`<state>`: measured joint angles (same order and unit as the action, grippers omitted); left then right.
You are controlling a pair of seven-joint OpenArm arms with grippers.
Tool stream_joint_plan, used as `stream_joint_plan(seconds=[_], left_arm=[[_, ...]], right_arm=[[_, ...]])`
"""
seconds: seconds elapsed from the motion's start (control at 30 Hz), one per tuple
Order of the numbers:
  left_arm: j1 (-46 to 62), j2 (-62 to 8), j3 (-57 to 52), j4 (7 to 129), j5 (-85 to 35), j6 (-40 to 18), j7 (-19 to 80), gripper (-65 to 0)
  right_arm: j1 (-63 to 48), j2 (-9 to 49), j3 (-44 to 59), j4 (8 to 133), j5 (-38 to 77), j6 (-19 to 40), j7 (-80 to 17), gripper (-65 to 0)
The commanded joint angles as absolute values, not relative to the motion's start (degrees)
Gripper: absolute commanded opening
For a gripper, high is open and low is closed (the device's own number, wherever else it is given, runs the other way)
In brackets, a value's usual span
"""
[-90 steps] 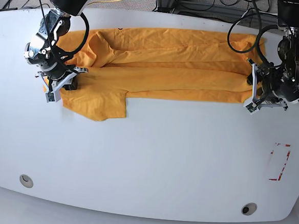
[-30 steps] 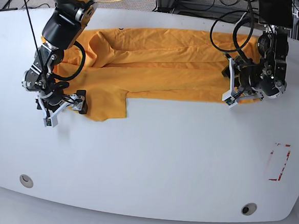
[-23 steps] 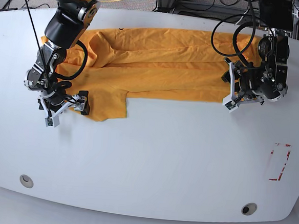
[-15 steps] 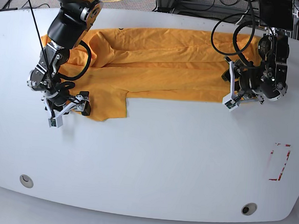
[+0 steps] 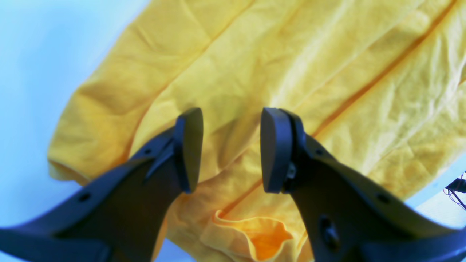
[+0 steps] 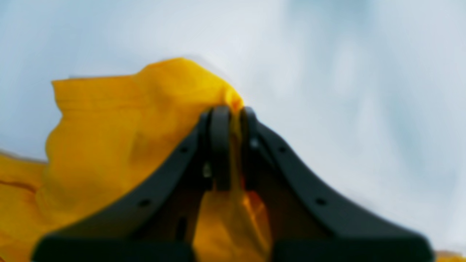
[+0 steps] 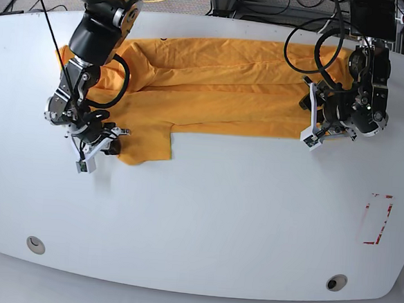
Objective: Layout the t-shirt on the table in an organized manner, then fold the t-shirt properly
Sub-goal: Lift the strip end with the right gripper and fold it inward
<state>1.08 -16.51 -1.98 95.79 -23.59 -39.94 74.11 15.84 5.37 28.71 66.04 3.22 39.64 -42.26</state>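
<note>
Nearest to you, the white table [image 7: 204, 221] lies bare save for a red tape outline [image 7: 377, 219] at its right and two grey grommets [image 7: 35, 243] along the front rim. Farther back, your right gripper [image 6: 228, 120] has its jaws pressed together on a sleeve corner of the orange-yellow t-shirt [image 7: 220, 90], the cloth bunched up between the pads in the blurred right wrist view; in the base view that gripper [image 7: 100, 146] sits low at the garment's left end. At the shirt's other end, your left gripper [image 5: 231, 149] hangs above the wrinkled fabric with its jaws spread and nothing between them, a curled hem edge showing just below the pads. In the base view it [image 7: 314, 128] is at the shirt's right front edge. The t-shirt itself stretches lengthwise across the far half of the table, folded in long creases. Beyond the table, cables and a frame fill the floor.
</note>
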Motion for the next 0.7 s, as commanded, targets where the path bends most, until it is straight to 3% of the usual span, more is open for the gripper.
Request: stream_joint_plan(seconds=[0.0,0.17,0.67], left_arm=[[0.22,-16.92,-2.24,95.25,-24.04,-40.0,73.54,-41.3],[-0.66,-17.01,-2.07,92.62,-24.04,-40.0,72.04,-41.3],[-0.92,-16.84,-1.98,88.57,-24.22,-40.0,70.73,-41.3]], right_arm=[[16.66,5.58,27.82,66.86,3.3,40.0,-43.12,-65.0],[16.66,5.49,27.56,70.99,3.38,40.0,-44.7,-65.0],[10.51,3.3,26.86,95.96,8.75,40.0,-66.77,-65.0]])
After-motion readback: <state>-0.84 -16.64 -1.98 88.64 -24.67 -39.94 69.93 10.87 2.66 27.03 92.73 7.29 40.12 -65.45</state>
